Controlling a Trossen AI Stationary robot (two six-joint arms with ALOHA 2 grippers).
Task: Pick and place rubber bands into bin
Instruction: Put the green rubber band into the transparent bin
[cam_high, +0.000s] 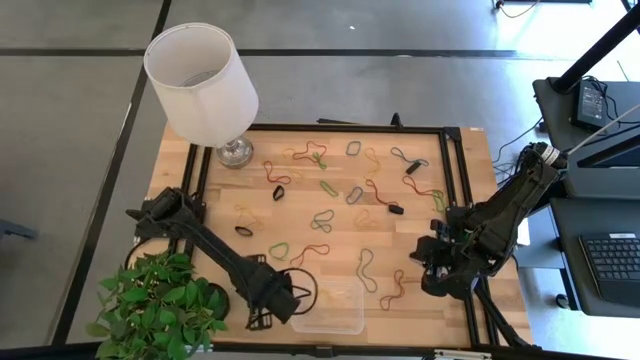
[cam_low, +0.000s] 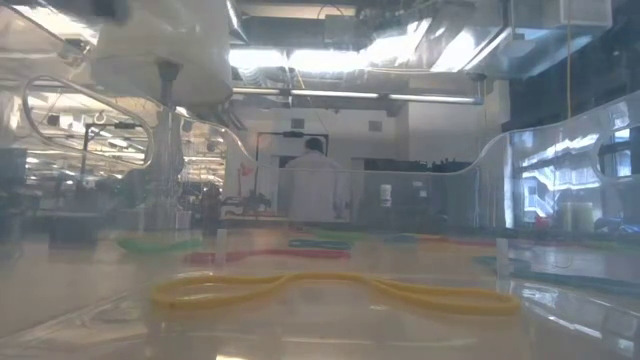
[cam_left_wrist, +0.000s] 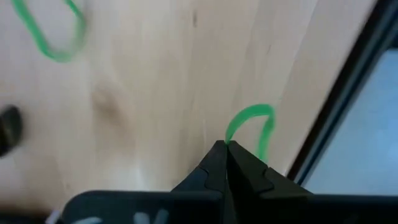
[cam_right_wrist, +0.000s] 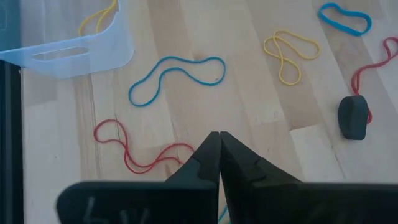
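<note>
the desk (cam_high: 420, 215) carries a lamp (cam_high: 203, 70) at its far left corner and a plant (cam_high: 160, 308) at its near left. the bin (cam_high: 330, 310) sits at the near edge, a yellow band (cam_right_wrist: 99, 18) inside it. the left tool (cam_left_wrist: 227, 149), just left of the bin, is clenched on a green band (cam_left_wrist: 252, 121). the right tool (cam_right_wrist: 219, 138) hangs clenched and empty over the near right side, above a red band (cam_right_wrist: 134, 155). more bands (cam_high: 320, 190) lie scattered across the middle.
</note>
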